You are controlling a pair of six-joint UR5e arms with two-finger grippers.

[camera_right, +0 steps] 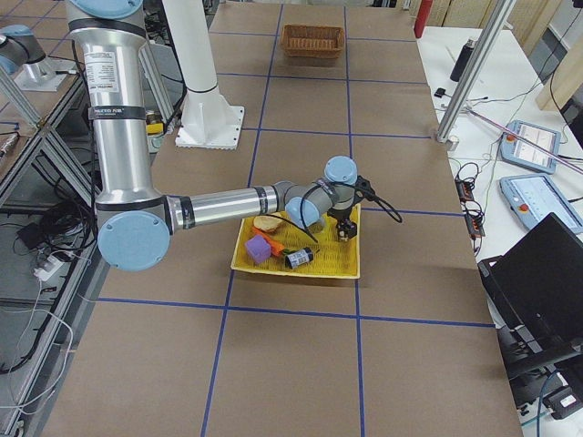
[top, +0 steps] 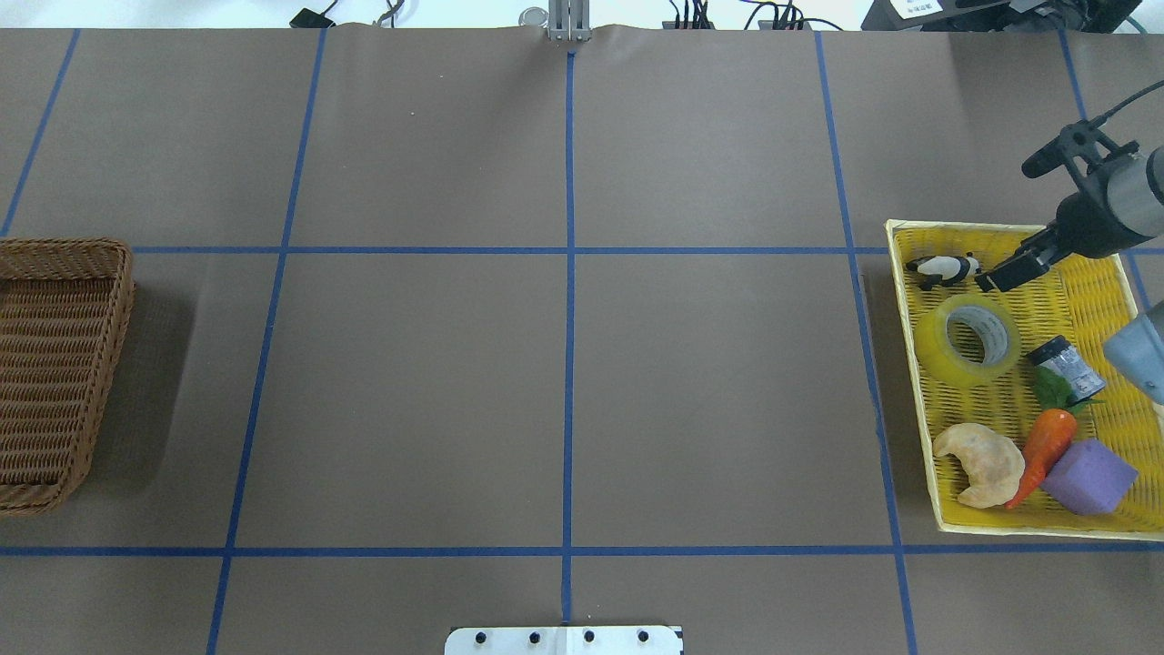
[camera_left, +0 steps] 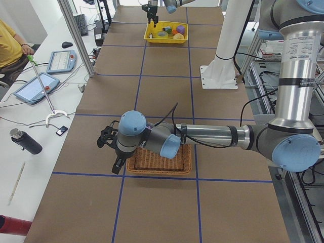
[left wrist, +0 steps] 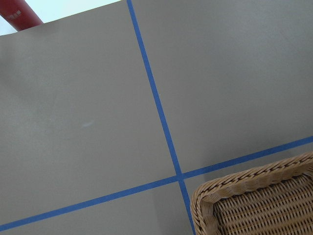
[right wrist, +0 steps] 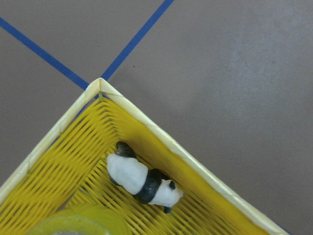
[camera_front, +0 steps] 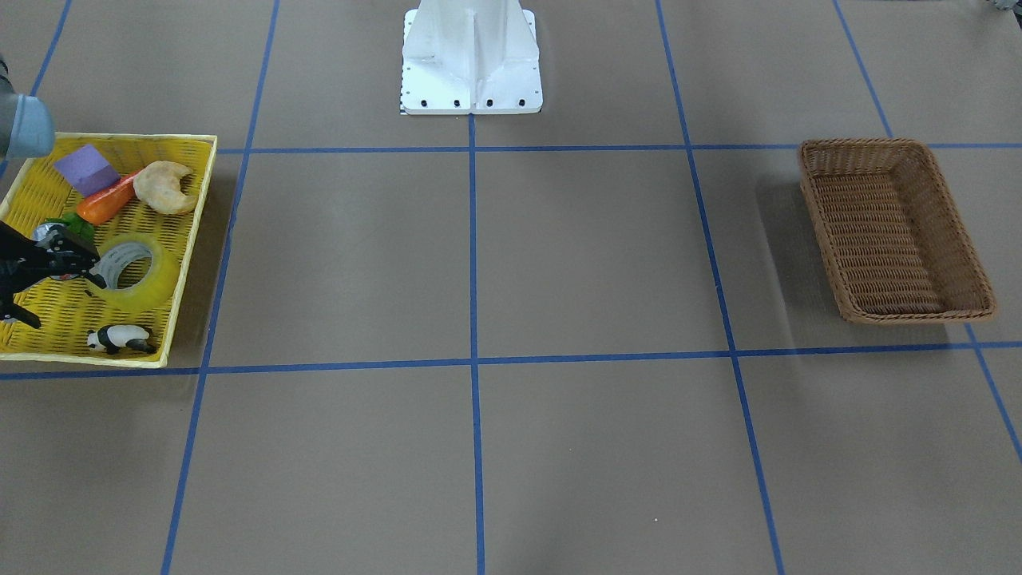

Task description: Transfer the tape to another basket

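Note:
The tape [camera_front: 156,285], a wide translucent yellow roll with a grey core, lies flat in the yellow tray [camera_front: 194,231] at the table's right end. It also shows in the overhead view [top: 937,342] and at the bottom edge of the right wrist view [right wrist: 83,223]. My right gripper [camera_front: 68,302] hovers over the tray just beside the tape, fingers spread and empty; in the overhead view [top: 998,276] it sits between tape and panda. The dark brown wicker basket [camera_front: 822,208] stands empty at the other end [top: 55,364]. My left gripper [camera_left: 114,152] hangs beside it; I cannot tell whether it is open or closed.
The tray also holds a toy panda [top: 946,268], a croissant [top: 982,464], a carrot [top: 1041,450], a purple block [top: 1087,478] and a small dark cylinder [top: 1066,364]. The white robot base [camera_front: 471,64] stands mid-table. Blue tape lines grid the brown table.

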